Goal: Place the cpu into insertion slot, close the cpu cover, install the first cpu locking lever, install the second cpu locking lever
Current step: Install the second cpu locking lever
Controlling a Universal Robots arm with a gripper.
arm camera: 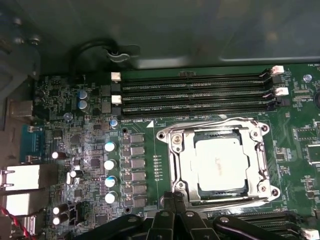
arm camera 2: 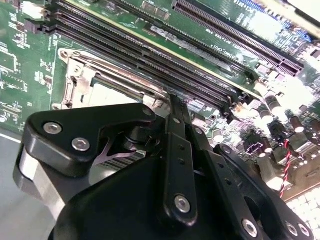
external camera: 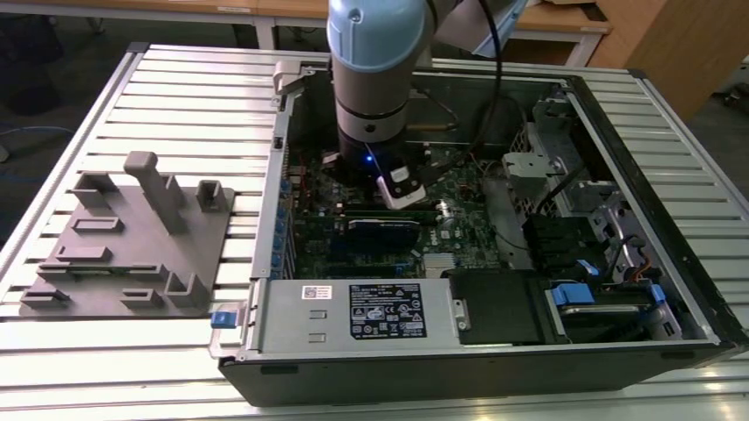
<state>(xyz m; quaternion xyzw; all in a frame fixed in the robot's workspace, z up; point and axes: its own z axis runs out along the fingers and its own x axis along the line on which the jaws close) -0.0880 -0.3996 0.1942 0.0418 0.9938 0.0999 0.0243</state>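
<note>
The cpu (arm camera: 220, 164) is seated under the closed cpu cover (arm camera: 218, 135), beside which the gripper (arm camera: 173, 200), pinched narrow, is held for lever locking.

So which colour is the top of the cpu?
Dull silver-grey; the cpu shows best in the first wrist view.

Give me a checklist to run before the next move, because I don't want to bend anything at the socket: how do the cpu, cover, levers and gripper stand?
1. cpu lying flat in the insertion slot: ok.
2. cpu cover down flat around the chip: ok.
3. Locking lever beside the memory slots hooked down: cannot tell.
4. Gripper at the socket's edge, at a corner right beside memory slots: ok.
5. Gripper carrying nothing: ok, jaws shut with nothing between them.
6. Gripper pressing on a lever: cannot tell.
</note>
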